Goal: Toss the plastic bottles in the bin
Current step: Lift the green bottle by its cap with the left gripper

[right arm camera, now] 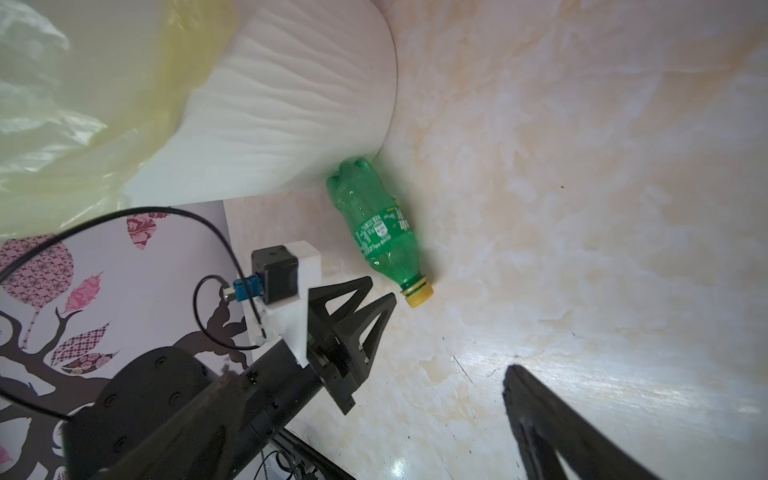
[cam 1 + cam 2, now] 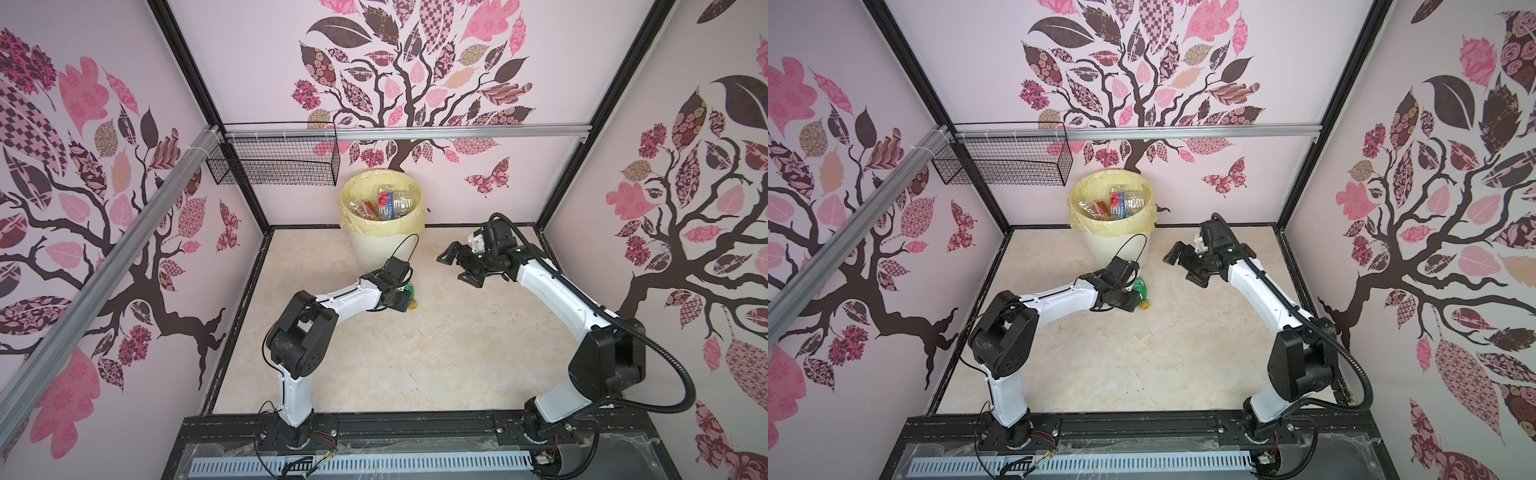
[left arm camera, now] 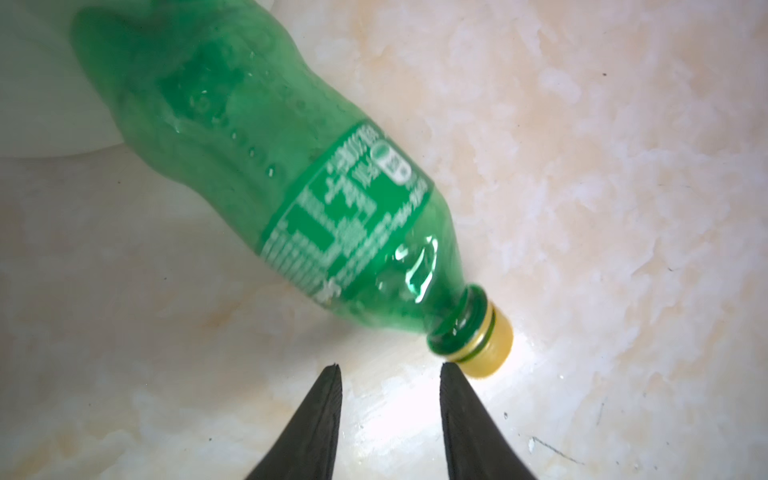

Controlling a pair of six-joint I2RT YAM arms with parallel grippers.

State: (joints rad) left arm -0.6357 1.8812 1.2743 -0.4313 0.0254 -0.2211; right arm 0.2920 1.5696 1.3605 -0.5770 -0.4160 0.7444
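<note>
A green plastic bottle (image 2: 411,291) (image 2: 1140,286) with a yellow cap lies on its side on the floor, its base against the foot of the bin (image 2: 374,249) (image 2: 1106,247). My left gripper (image 3: 390,365) (image 2: 404,302) hovers low by the cap end. Its jaws stand a little apart with only bare floor between them, and one fingertip (image 3: 451,374) almost touches the cap. The right wrist view shows the bottle (image 1: 378,224) free beside the left gripper (image 1: 382,289). My right gripper (image 2: 453,266) (image 2: 1181,266) hangs open and empty right of the bin. Several bottles (image 2: 384,203) lie inside the bag-lined bin.
A black wire mesh basket (image 2: 274,162) hangs on the aluminium rail at the back left, to the left of the bin. Patterned walls close the floor on three sides, and the black base rail (image 2: 415,428) with both arm mounts runs along the front.
</note>
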